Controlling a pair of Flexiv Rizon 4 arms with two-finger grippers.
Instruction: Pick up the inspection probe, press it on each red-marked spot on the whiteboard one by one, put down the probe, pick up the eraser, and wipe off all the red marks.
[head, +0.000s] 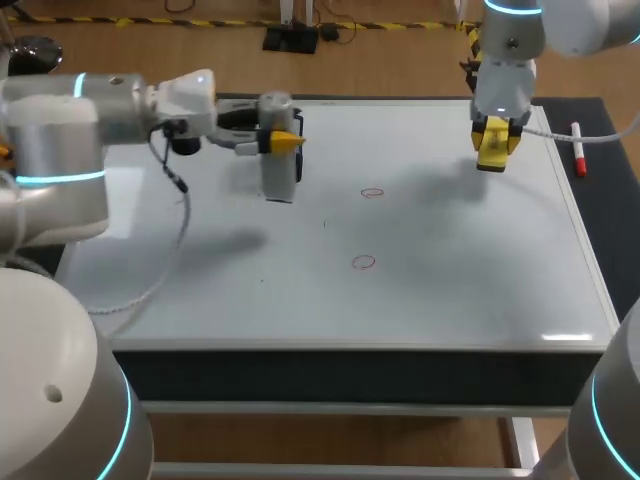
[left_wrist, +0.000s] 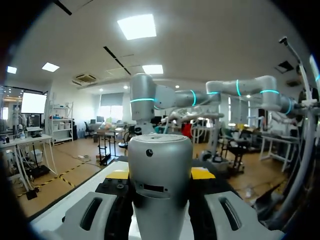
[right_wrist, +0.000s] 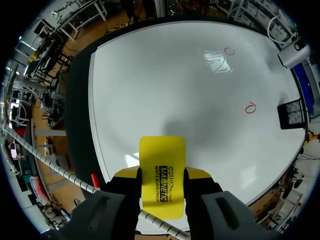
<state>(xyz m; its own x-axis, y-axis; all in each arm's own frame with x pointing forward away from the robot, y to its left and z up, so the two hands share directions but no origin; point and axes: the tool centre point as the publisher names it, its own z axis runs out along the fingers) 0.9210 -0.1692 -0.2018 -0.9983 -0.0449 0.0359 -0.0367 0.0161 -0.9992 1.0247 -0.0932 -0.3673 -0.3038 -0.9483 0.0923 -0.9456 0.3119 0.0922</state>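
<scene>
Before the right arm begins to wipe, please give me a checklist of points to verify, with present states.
1. The eraser is gripped from two sides by the right gripper: ok.
2. The far red mark and the near red mark show on the whiteboard: ok.
3. The eraser is over a mark: not ok, both lie apart from it.
4. The probe is put down: not ok, the left gripper is shut on it.
5. The whiteboard is bare between eraser and marks: ok.
</scene>
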